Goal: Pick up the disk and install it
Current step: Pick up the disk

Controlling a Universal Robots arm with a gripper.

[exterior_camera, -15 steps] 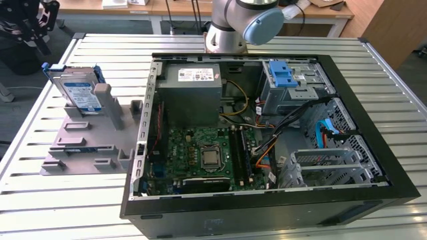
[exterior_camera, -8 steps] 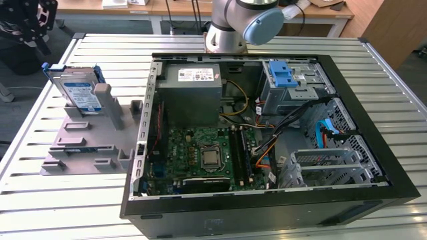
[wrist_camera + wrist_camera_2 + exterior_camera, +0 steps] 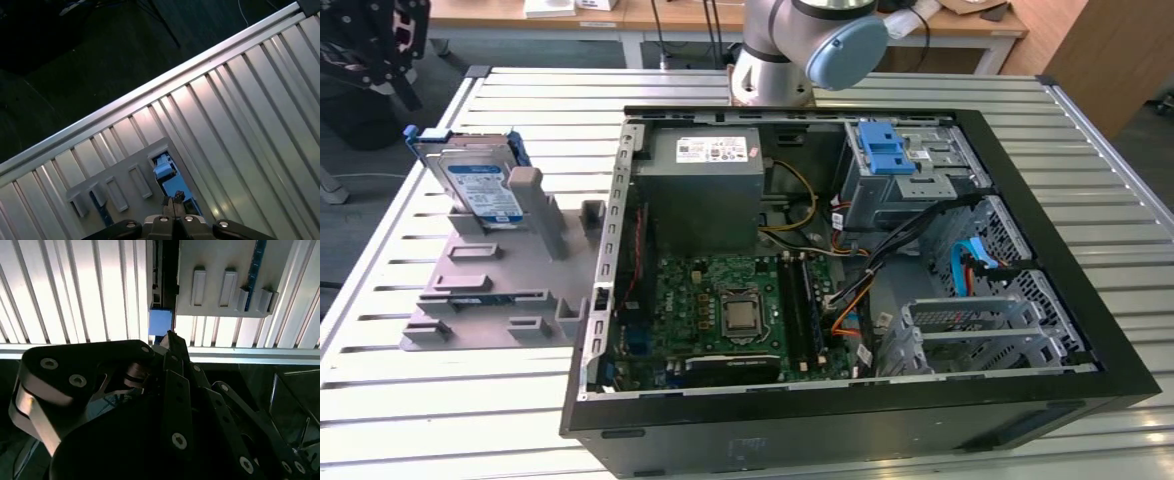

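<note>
My gripper is closed up. In both wrist views my fingertips meet with no gap, and I have hold of nothing. Beyond the tips, with open space between us, is the disk; I see it edge-on, its blue bracket and a strip of its label showing, and I am not touching it. It stands upright in a slot of the grey holder, whose other raised ribs sit in a row beside it. The holder lies on the slatted metal table, and dark floor shows past the table's edge rail. In the exterior view the disk stands on edge at the far end of the holder, on the exterior view's left. Just beside the holder, the open computer case lies on its side. Inside the case are a grey metal box with a white sticker, a green circuit board nearer the camera, and the drive cage with its blue latch, well apart from the disk. My arm rises behind the case.
</note>
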